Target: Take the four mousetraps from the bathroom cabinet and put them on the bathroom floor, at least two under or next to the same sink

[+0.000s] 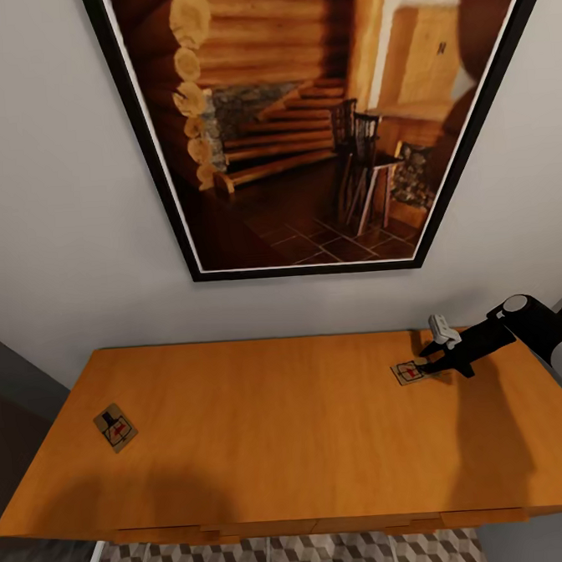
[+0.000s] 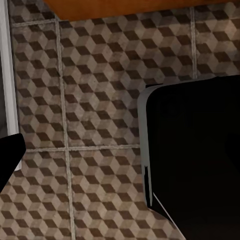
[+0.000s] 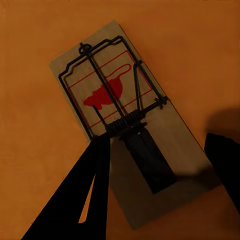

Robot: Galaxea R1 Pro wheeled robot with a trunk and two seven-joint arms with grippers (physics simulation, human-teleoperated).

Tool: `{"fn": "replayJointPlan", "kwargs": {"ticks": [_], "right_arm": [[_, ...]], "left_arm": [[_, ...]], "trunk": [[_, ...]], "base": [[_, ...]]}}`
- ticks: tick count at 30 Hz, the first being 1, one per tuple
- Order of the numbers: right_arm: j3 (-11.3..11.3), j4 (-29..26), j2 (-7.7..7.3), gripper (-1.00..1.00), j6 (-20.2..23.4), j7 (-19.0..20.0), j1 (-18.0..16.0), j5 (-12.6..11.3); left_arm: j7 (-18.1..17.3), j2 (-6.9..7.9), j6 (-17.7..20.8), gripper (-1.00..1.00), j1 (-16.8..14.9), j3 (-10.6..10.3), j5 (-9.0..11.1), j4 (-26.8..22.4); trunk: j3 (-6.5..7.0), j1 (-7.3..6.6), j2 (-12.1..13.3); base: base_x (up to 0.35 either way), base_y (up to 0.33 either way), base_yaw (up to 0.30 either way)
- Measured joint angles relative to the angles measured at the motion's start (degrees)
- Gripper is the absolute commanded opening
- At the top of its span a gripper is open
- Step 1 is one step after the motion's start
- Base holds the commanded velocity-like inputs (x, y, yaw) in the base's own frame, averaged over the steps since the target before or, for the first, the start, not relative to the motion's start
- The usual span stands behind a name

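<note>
I see two mousetraps on the cabinet [image 1: 274, 424]: one [image 1: 115, 427] near its left end, one [image 1: 408, 372] near its right. A picture [image 1: 316, 119] hangs on the wall behind it.

Smooth satin wood cabinet [image 1: 274, 424]; mousetrap [image 3: 125, 145] matt pale wood w/ dark metal wire.

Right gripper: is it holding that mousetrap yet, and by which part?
Not yet. The right gripper is open, its fingers straddling the near end of the mousetrap, which lies flat on the cabinet.
</note>
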Motion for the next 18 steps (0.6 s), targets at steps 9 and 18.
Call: {"fn": "replayJointPlan", "kwargs": {"ticks": [9,18], "right_arm": [[0.3,0.0,0.09,-1.00,0.2,1.8,0.0,0.1],[-0.3,-0.8,0.25,-1.00,1.9,0.1,0.0,-0.1]], "left_arm": [[0.0,0.00,0.0,1.00,0.0,0.0,0.0,0.0],[0.0,0.00,0.0,1.00,0.0,0.0,0.0,0.0]], "trunk": [[0.01,-0.01,0.0],[-0.01,0.02,0.0]], "base": [[0.000,0.000,0.000],[0.000,0.000,0.000]]}}
